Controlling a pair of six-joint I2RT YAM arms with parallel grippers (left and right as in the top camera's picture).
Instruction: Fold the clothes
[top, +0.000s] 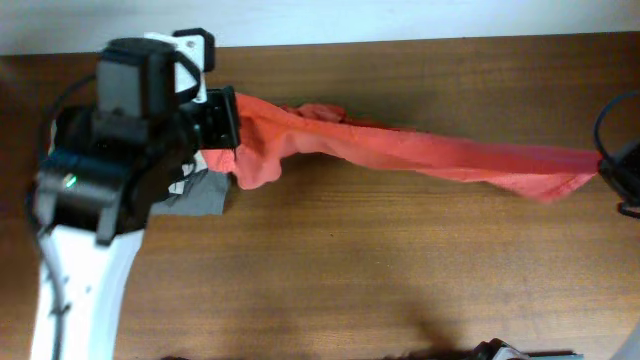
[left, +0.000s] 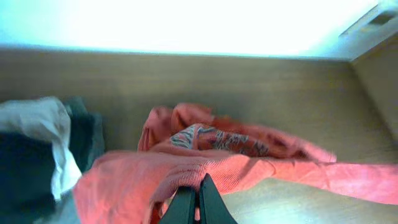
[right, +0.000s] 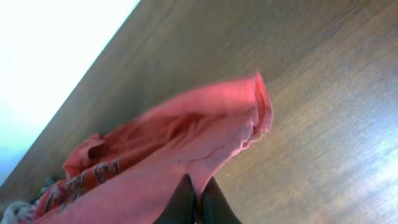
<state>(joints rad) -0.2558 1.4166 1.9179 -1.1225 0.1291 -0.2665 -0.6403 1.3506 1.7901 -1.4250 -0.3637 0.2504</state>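
While stretched between left end effector (left: 196, 190) and right end effector (right: 198, 190), each clamped on an edge, T-shirt (top: 430, 152) over table (top: 380, 280).

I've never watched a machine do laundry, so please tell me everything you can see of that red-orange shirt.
The red-orange T-shirt looks like soft cotton, crumpled and unfolded, pulled into a long band over the wooden table. The left gripper pinches one end, the right gripper the other. Printed lettering shows among the folds.

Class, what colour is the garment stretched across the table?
Red-orange; the T-shirt shows best in the overhead view.
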